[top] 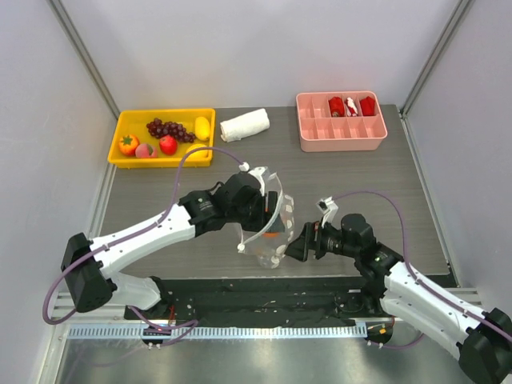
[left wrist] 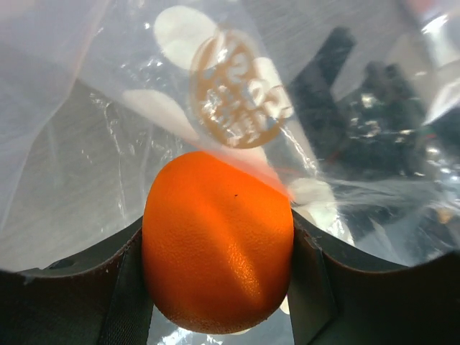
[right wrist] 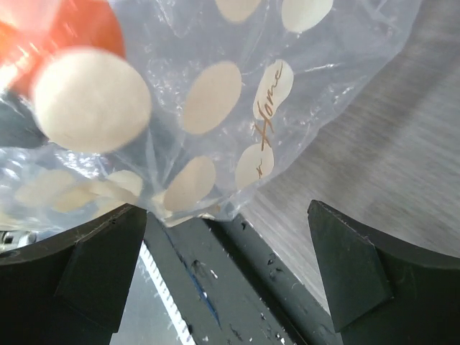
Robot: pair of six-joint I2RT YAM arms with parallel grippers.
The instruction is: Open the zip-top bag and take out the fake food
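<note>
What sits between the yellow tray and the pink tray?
A rolled white cloth, nearer the yellow tray; the rest of the stretch to the pink tray is bare table. The top view shows it.

The left hand (top: 262,216) clamps the orange fruit (left wrist: 218,251) mid-table; the right hand (top: 297,244) faces it, fingers spread wide.

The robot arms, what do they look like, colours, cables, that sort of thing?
Both the left arm and the right arm have white tubular links joined by chunky black joints, with black wrist units. A thin purplish cable loops loosely along each. The fingers are matte black, flat, wedge-shaped plates.
</note>
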